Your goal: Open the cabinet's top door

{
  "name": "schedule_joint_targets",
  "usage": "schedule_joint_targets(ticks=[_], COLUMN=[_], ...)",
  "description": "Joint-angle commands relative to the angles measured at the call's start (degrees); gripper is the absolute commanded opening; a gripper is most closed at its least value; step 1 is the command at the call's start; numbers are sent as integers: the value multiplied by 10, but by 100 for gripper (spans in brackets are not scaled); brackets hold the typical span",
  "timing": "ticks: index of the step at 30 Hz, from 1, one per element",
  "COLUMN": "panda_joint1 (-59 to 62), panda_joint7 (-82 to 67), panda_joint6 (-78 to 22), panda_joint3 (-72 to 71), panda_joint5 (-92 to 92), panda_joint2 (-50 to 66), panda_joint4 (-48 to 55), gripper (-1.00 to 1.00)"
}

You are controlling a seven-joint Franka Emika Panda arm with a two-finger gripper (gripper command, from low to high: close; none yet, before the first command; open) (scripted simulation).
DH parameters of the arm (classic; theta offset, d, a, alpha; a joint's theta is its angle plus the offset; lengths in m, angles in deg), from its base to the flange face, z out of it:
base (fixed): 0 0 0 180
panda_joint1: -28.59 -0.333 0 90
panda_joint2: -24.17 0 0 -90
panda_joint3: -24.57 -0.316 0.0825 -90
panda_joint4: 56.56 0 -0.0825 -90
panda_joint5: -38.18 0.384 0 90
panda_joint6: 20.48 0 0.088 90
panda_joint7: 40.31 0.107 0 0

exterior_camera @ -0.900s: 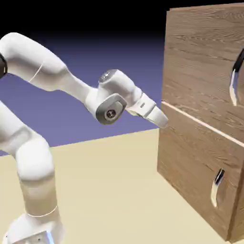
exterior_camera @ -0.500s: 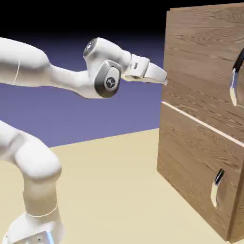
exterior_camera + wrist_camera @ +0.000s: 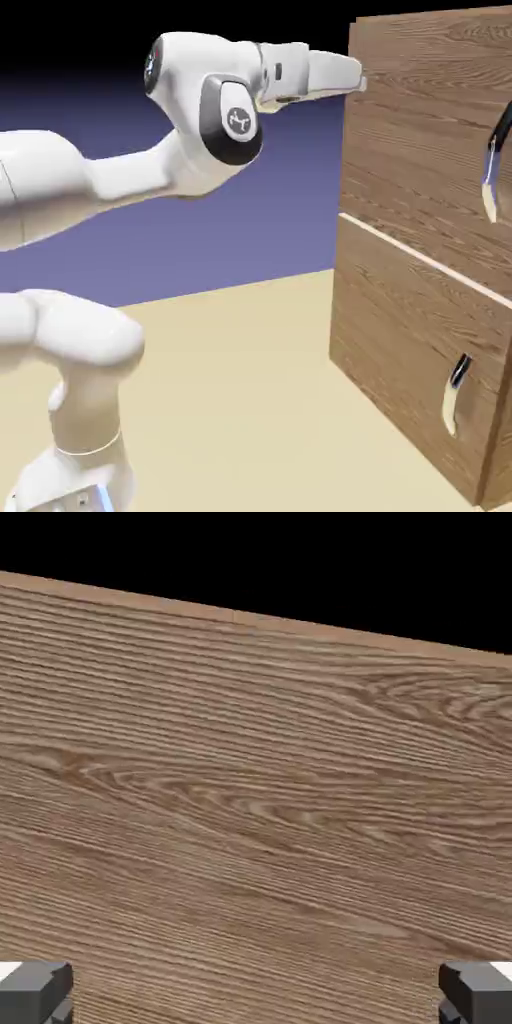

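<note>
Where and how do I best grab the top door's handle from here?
I'd take the middle of the top door's handle, coming from in front of the top door. The handle is a slim, curved bar running roughly upright, so the open gripper should probably straddle it, one fingertip on each side.

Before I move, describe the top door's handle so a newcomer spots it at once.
In the exterior view, find the tall wood-grain cabinet on the right. Above its pale dividing line, at the picture's right edge, is the top door's handle: a curved bar, black above and pale below. The lower door's handle looks similar but smaller and sits beneath that line.
</note>
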Motion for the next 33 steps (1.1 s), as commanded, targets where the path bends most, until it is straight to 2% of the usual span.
schedule_joint_targets(ticks=[1, 16, 23, 24, 33], panda_joint1=[-15, -238, -329, -329, -192], panda_joint7=[9, 140, 159, 159, 319], panda_joint6=[-4, -59, -65, -65, -189], panda_joint3=[15, 234, 258, 258, 184], panda_joint5=[-25, -399, -448, -448, -556], panda_joint2=[-12, -194, -187, -187, -214], panda_joint4=[8, 126, 206, 206, 41], gripper=[0, 0, 0, -100, -100])
